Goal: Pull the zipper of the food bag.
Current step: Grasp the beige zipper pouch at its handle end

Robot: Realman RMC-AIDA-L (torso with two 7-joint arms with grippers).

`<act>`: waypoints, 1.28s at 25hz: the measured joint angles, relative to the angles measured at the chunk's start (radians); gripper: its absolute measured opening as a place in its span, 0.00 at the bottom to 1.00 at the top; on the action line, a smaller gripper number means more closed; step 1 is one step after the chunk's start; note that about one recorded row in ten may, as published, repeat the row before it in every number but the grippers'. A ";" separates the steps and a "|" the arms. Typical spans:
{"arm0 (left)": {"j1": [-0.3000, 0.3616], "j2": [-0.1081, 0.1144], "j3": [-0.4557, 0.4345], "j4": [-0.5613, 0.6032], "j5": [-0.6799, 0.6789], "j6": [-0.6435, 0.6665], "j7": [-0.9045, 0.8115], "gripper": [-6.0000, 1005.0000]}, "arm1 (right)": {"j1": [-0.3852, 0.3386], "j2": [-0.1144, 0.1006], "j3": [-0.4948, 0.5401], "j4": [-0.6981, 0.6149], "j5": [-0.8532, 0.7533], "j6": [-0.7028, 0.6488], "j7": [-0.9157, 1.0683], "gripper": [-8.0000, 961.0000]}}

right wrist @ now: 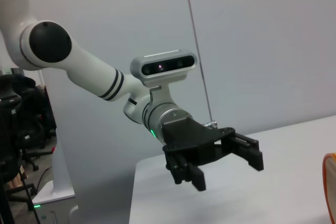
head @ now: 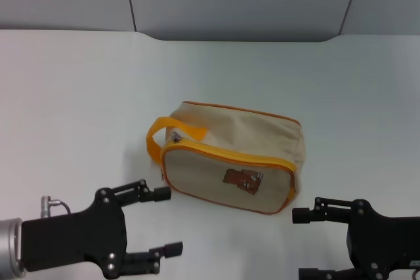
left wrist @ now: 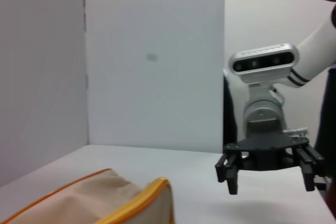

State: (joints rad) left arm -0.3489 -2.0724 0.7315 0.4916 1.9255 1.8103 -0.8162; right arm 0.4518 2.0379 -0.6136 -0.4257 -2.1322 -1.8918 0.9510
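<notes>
Bag (head: 233,162) lying at centre of frame on white table (head: 79,96), bear patch (head: 243,180) facing me. Zipper (head: 230,153) runs along upper front edge; pull tab (head: 174,138) at its left end, beside orange handle (head: 172,136). My left gripper (head: 164,221) lower left of frame, fingers spread, holding nothing, near bag's left end. My right gripper (head: 303,244) lower right, fingers spread, empty, just off bag's right corner.

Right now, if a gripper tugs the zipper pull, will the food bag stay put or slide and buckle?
The food bag looks like soft canvas lying free on the smooth table, so it would probably slide. Neither the left gripper nor the right gripper touches it. Its boxy shape may resist buckling somewhat.
</notes>
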 joint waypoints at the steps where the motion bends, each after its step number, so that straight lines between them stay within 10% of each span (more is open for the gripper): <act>1: 0.000 0.000 0.000 0.000 0.000 0.000 0.000 0.80 | 0.000 0.000 0.000 0.000 0.000 0.002 0.000 0.88; 10: 0.005 0.000 -0.041 -0.007 -0.003 -0.072 0.001 0.80 | 0.001 0.001 0.000 0.001 0.000 0.002 0.000 0.88; 32: -0.130 -0.009 -0.238 -0.512 -0.221 -0.509 0.395 0.79 | 0.003 0.012 0.000 0.001 -0.001 0.025 0.000 0.88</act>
State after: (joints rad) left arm -0.4784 -2.0817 0.4940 -0.0201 1.7049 1.3018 -0.4209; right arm 0.4552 2.0500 -0.6136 -0.4249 -2.1329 -1.8669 0.9510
